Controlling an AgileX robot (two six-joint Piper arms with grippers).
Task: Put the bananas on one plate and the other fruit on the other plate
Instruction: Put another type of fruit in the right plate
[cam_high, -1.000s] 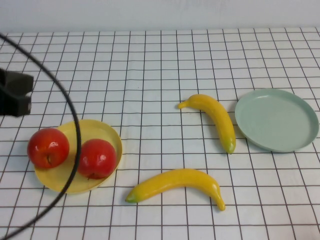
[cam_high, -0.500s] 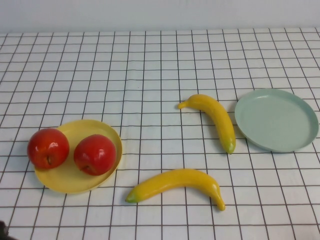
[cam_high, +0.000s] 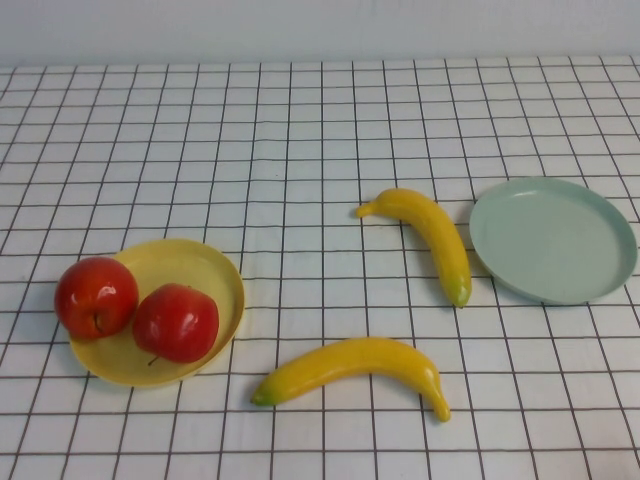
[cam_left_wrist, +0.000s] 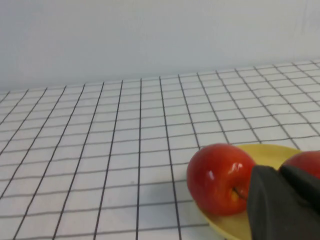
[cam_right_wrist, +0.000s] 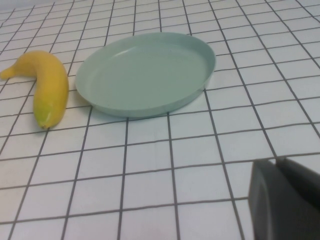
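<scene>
Two red apples lie together on the yellow plate (cam_high: 205, 268): one (cam_high: 96, 297) on its left rim, the other (cam_high: 176, 322) touching it. The two bananas lie on the cloth, one (cam_high: 434, 240) just left of the pale green plate (cam_high: 553, 238), the other (cam_high: 355, 367) nearer the front. Neither arm shows in the high view. My left gripper (cam_left_wrist: 279, 168) is shut and holds nothing, well above the table beside the yellow plate (cam_left_wrist: 265, 152), with one apple (cam_left_wrist: 217, 177) just behind it. My right gripper (cam_right_wrist: 276, 161) is shut and holds nothing, over bare cloth short of the green plate (cam_right_wrist: 145, 72) and a banana (cam_right_wrist: 50, 87).
A white cloth with a black grid (cam_high: 300, 150) covers the whole table. A plain pale wall (cam_high: 320, 25) closes the far edge. The green plate holds nothing.
The left arm and its cable have drawn back out of the high view. The right-hand apple has rolled forward and left on the yellow plate until it touches the other apple.
</scene>
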